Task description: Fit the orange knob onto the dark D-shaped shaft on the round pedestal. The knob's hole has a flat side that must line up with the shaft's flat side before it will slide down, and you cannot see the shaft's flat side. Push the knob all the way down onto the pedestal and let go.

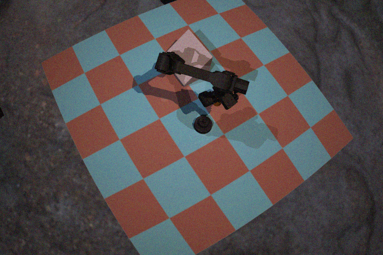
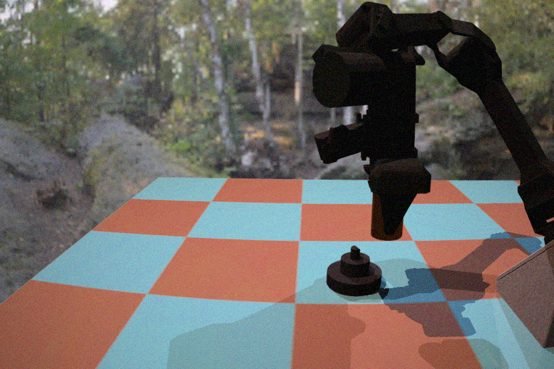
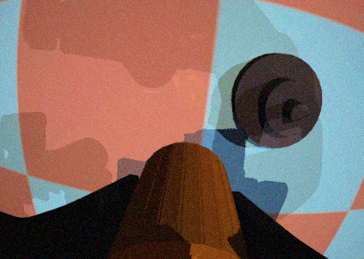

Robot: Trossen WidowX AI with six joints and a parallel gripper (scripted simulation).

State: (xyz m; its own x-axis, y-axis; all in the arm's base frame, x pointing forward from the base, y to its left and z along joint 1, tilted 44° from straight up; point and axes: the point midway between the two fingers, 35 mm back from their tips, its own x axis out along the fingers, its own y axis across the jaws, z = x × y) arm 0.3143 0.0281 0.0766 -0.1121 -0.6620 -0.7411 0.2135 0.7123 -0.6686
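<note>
Under one gripper (image 1: 217, 102) (image 2: 388, 221) (image 3: 183, 193), closed around one orange knob (image 1: 217, 103) (image 2: 379, 217) (image 3: 190, 191), lies one checkered table top (image 1: 167, 184) (image 2: 232, 261) (image 3: 113, 90); one round pedestal (image 1: 202, 124) (image 2: 353, 279) (image 3: 252, 95) stands lower, to its side

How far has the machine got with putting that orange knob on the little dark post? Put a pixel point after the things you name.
Done: the orange knob (image 1: 217, 103) (image 2: 380, 218) (image 3: 190, 187) is picked up, hanging above the checkered surface.

In hand: the end effector (image 2: 388, 221) grips it, off to one side of the round pedestal (image 1: 202, 124) (image 2: 354, 278) (image 3: 252, 96).

Left: the shaft (image 2: 355, 252) (image 3: 299, 111) is bare, so centering, lining up the flats, pushing down and letting go remain.
</note>
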